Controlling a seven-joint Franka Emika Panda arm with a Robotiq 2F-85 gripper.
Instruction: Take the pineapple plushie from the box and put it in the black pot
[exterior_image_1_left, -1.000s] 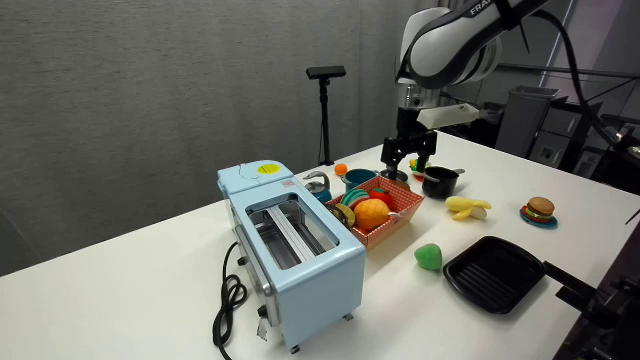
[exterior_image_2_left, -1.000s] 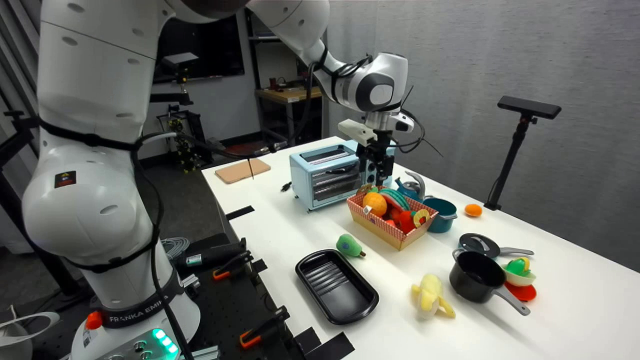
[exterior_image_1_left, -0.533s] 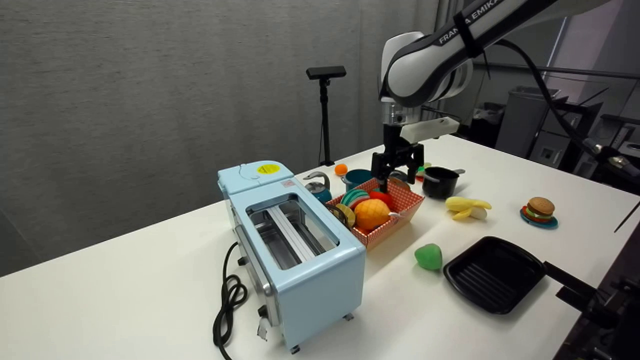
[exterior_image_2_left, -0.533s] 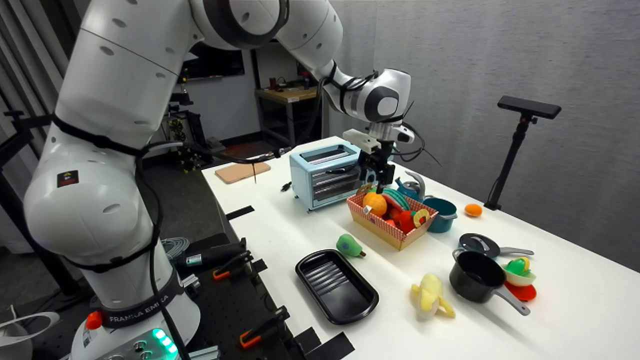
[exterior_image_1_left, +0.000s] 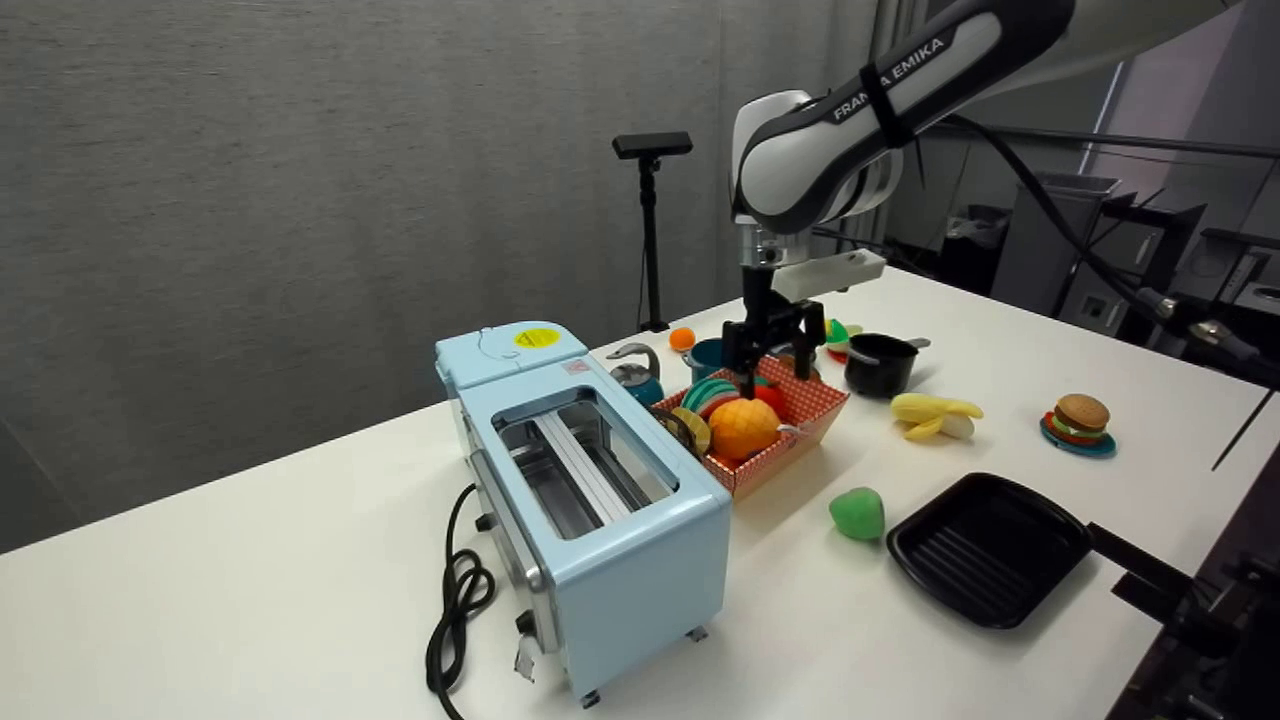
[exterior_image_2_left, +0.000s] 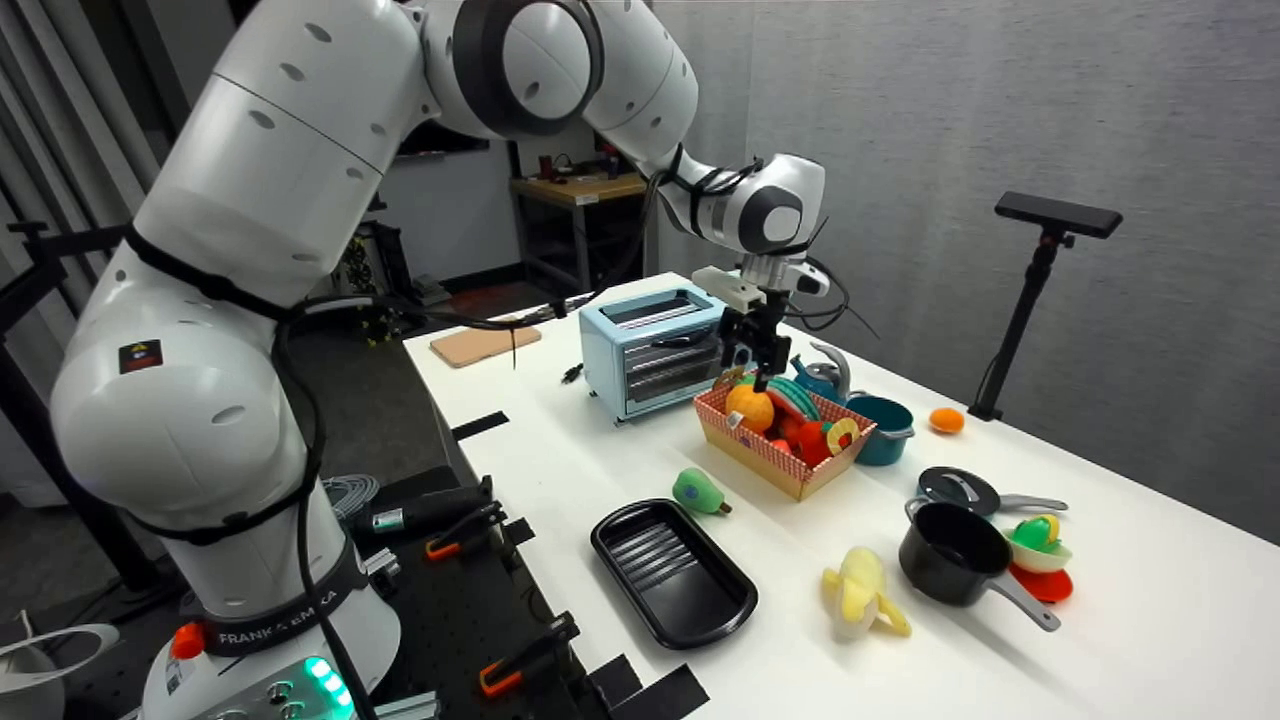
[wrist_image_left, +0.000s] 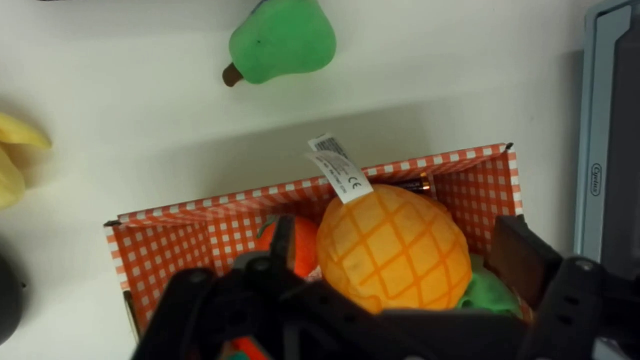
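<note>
Above the box (exterior_image_2_left: 755, 462), the claw (exterior_image_1_left: 775, 383) is spread; it should be lowered astride the pineapple plushie (wrist_image_left: 395, 245), with the red toy (wrist_image_left: 306, 245) left unpinched.

My bench (exterior_image_1_left: 250, 600), white. Grey wall (exterior_image_1_left: 350, 200) along one long edge. Past a short edge, wood table (exterior_image_2_left: 555, 189); off its corner, dark floor (exterior_image_2_left: 390, 410). Past the opposite short edge, one grey bin (exterior_image_1_left: 1075, 208).

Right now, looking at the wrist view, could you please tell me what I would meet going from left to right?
Left to right: yellow banana, green pear, pineapple plushie, light-blue toaster.
</note>
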